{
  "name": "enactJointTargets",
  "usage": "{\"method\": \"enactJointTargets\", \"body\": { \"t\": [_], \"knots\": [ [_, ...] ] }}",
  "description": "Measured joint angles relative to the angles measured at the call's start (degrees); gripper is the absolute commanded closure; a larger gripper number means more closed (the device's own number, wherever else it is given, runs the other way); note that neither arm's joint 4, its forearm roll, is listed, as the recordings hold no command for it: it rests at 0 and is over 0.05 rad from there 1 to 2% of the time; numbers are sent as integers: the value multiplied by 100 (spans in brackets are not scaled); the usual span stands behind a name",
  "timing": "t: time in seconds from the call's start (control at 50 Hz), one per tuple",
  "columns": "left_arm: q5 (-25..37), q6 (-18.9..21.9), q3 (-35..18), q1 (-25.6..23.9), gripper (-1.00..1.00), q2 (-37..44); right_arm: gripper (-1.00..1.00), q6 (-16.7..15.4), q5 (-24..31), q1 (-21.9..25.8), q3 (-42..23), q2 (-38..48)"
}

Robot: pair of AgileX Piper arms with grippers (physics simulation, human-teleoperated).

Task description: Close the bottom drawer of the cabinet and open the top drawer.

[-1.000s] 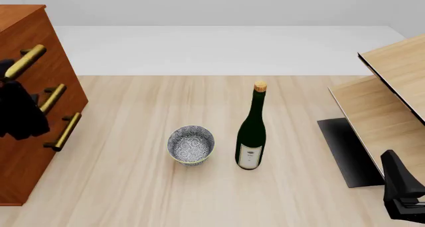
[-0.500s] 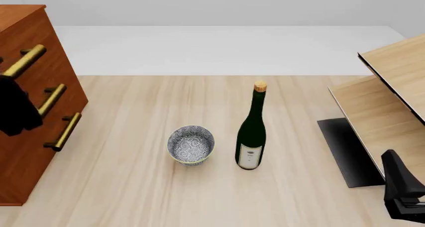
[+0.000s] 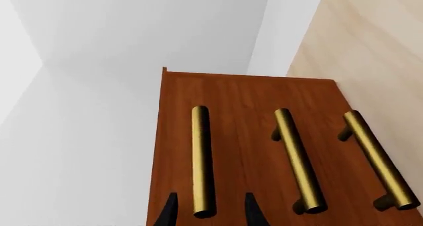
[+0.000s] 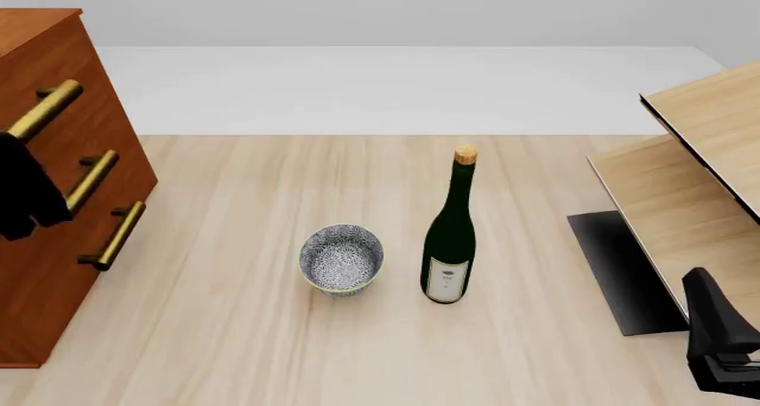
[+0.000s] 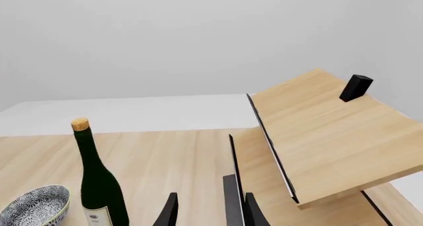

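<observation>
Front view: pale wood table point(image 4: 238, 335), white wall; left gripper point(image 3: 207, 213) open around top drawer point(image 3: 178, 151) handle.

Cabinet point(image 4: 48, 157) cut by left edge — left tool point(image 4: 27, 188) partly out (grip unclear); shelf unit point(image 4: 700, 183) cropped right.

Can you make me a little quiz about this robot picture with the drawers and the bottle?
1. True or false: the left claw has its fingers on either side of the top drawer's handle.
2. What stands right beside the bottle on the table? A) a cup B) a patterned bowl C) a book
3. How many brass handles does the cabinet have?

Key: 1. True. 2. B. 3. Three, and all the drawers look shut.
</observation>
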Motion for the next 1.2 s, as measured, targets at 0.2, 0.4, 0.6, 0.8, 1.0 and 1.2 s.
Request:
{"method": "enactJointTargets", "body": {
  "t": [0.2, 0.4, 0.6, 0.8, 1.0, 1.2],
  "knots": [
    [-147, 8, -24, 5, 100, 18, -100, -4, -3, 2, 5, -1],
    [-199, -16, -9, -6, 100, 18, -100, -6, -2, 3, 7, -5],
    [-303, 6, 37, -56, 100, 22, -100, -3, -1, 1, 6, -6],
    [-360, 39, 90, -190, 100, -16, -100, 1, 3, -7, -2, -3],
    [-479, 104, 160, -317, 100, -29, -100, 7, 1, -15, -10, 3],
    [-588, 163, 205, -364, 100, -22, -100, 13, -2, -20, -13, 7]
  ]
}}
